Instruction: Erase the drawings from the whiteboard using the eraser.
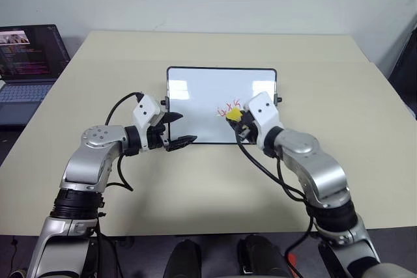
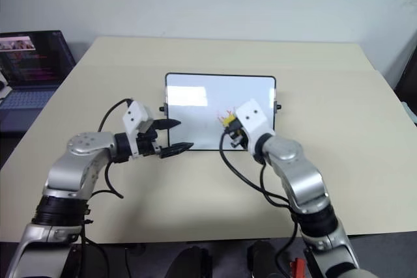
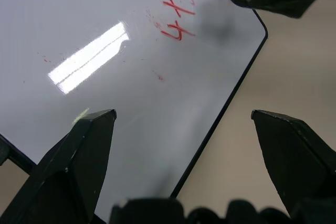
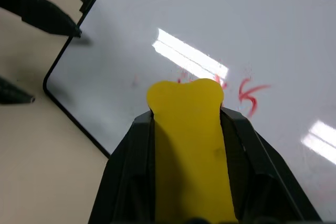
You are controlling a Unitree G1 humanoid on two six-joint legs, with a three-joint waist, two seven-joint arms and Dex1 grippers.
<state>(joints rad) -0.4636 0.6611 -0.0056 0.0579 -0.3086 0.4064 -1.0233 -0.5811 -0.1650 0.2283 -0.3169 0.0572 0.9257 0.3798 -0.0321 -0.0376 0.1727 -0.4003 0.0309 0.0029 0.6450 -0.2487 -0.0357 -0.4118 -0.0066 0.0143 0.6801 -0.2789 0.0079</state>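
We see the table carrying the whiteboard upright at its middle. Our left gripper spreads wide at the near-left edge (likely to steady it), while our right gripper clamps the yellow eraser just over the red drawings, ready to wipe.

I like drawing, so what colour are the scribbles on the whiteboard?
The drawings are red on the whiteboard. The left wrist view shows them best.
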